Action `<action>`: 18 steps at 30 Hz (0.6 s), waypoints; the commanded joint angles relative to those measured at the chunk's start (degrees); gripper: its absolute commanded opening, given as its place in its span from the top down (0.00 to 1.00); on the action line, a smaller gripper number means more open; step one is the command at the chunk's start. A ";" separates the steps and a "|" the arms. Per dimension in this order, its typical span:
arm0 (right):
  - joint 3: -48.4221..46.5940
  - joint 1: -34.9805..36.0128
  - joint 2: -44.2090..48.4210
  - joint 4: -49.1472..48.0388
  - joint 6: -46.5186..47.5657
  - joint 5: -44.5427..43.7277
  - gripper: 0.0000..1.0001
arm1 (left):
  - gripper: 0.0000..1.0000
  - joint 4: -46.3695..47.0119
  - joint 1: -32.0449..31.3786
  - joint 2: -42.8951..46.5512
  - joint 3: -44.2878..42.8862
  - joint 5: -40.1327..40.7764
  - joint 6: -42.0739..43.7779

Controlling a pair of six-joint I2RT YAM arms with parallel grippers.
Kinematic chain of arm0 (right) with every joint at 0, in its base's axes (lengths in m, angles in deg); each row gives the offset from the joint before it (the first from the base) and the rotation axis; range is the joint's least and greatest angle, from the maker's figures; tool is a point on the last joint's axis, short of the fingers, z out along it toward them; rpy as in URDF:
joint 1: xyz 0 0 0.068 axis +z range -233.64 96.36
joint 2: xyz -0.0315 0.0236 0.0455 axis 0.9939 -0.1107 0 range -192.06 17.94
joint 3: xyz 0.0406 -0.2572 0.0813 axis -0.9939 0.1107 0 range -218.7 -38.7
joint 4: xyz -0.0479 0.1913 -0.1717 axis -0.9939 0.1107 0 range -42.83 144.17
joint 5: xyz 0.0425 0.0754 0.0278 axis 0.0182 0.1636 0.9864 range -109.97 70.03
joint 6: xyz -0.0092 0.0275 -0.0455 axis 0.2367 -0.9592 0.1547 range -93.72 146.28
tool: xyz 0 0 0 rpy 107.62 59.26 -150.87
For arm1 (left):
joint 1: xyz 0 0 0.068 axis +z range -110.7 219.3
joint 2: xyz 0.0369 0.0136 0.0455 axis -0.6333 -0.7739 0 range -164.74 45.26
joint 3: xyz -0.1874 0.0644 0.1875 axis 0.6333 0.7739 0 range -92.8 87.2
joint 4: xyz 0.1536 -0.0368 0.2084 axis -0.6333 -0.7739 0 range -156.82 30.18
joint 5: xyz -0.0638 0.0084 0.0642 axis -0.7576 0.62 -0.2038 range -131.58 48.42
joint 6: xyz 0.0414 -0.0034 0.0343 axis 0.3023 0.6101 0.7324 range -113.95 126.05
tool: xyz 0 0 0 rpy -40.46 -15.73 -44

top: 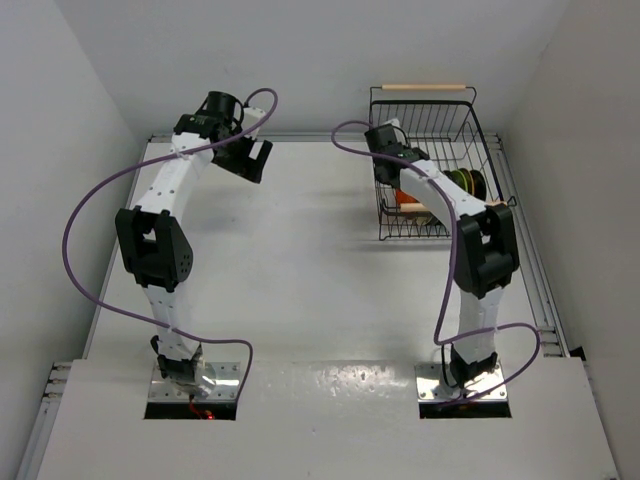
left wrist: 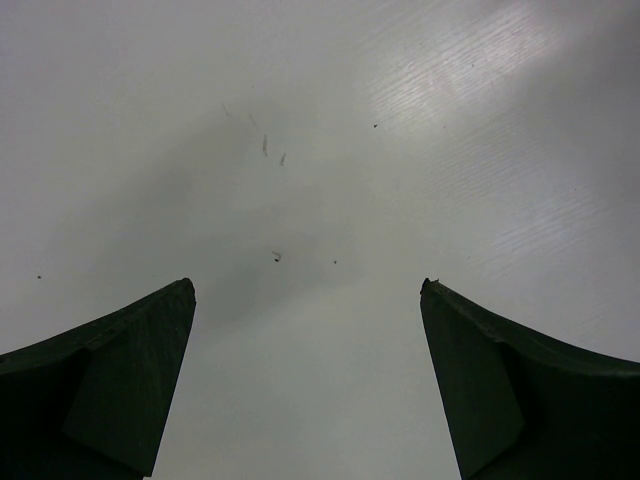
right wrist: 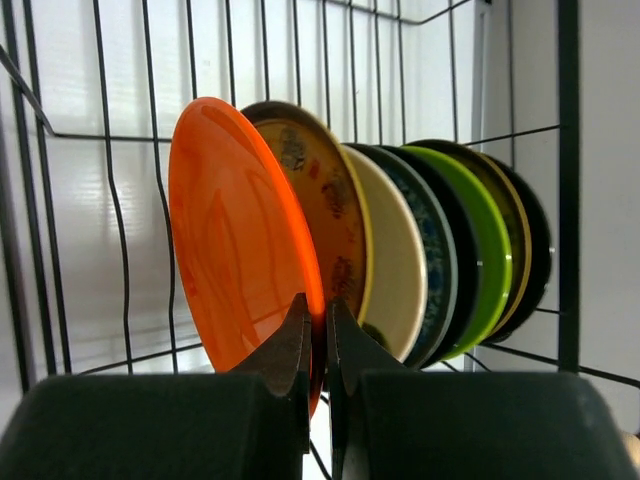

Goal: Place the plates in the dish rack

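Several plates stand on edge in a row inside the black wire dish rack (right wrist: 565, 150). From the left they are orange-red (right wrist: 235, 240), yellow-brown patterned (right wrist: 320, 190), cream (right wrist: 395, 260), blue-grey patterned (right wrist: 438, 250), black (right wrist: 462, 250) and lime green (right wrist: 490, 250), with darker ones behind. My right gripper (right wrist: 318, 320) is shut on the lower rim of the orange-red plate. From above, the rack (top: 480, 135) sits at the back right with my right arm reaching into it. My left gripper (left wrist: 307, 290) is open over bare table, holding nothing, at the back left (top: 255, 160).
A light wooden rod handle (top: 425, 87) tops the rack's far side. White walls close in the table on the left, back and right. Purple cables (top: 100, 200) loop off both arms.
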 commanded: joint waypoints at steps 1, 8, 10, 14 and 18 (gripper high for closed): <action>-0.79 -0.42 -1.70 0.38 -1.22 -0.53 1.00 | 0.00 0.80 0.47 3.02 0.20 -0.21 0.16; -0.35 -0.51 -2.50 0.56 -2.36 -0.53 1.00 | 0.00 0.80 0.47 3.02 0.20 -0.21 0.16; -0.26 -0.51 -2.67 0.64 -2.45 0.61 1.00 | 0.00 0.80 0.47 3.02 0.20 -0.21 0.16; -2.36 -0.68 -4.08 3.97 -3.68 1.40 0.82 | 0.00 0.80 0.47 3.02 0.20 -0.21 0.16; -2.64 -0.95 -2.16 3.98 -4.12 1.14 0.58 | 0.00 0.80 1.00 3.02 0.20 -0.21 0.16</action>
